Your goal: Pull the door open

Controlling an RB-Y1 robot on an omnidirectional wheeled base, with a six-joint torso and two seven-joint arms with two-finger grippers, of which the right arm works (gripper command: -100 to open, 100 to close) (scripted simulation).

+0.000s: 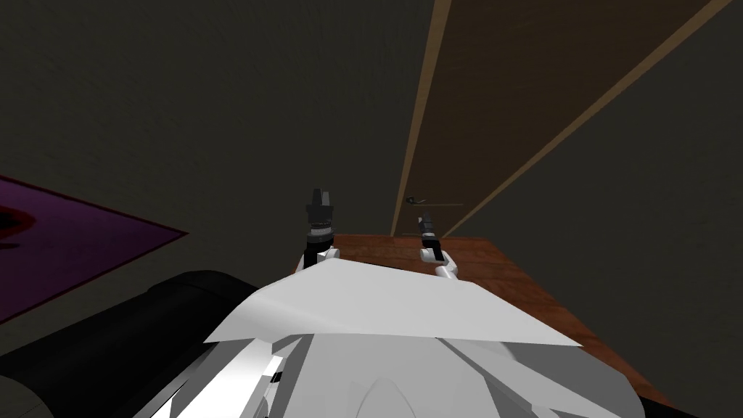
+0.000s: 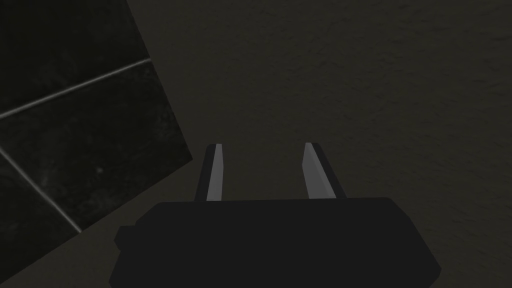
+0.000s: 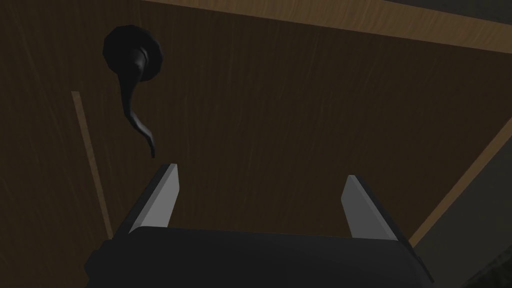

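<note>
Two risks stand out. First, the right gripper (image 3: 260, 172) has its thin grey fingers spread wide and holds nothing. The black curved lever handle (image 3: 129, 85) with its round rose lies to one side of the gap, its tip just beyond one fingertip rather than between the two. Closing or driving forward on this line would likely pinch air or knock a blade against the dark brown wooden door (image 3: 300, 100). Second, a grip on the lever's thin, tapering tip would probably slip once the pull starts, so the hand should shift sideways and take a thicker part.

In the head view the door runs as a slanted brown panel, edged by a paler wood frame (image 1: 419, 116), through the upper right of the frame. The handle sits low on it, just right of centre, with the right gripper close below. The door looks shut.

The left gripper (image 1: 319, 199), also spread and holding nothing, is raised just left of centre against the dark grey wall (image 1: 181, 109), away from the handle. A reddish-brown plank floor (image 1: 501, 272) lies at lower right, and a purple wall picture at mid left, well apart.

Nothing visible stands between gripper and handle, but the robot stands close, so the door may have little room to swing.
</note>
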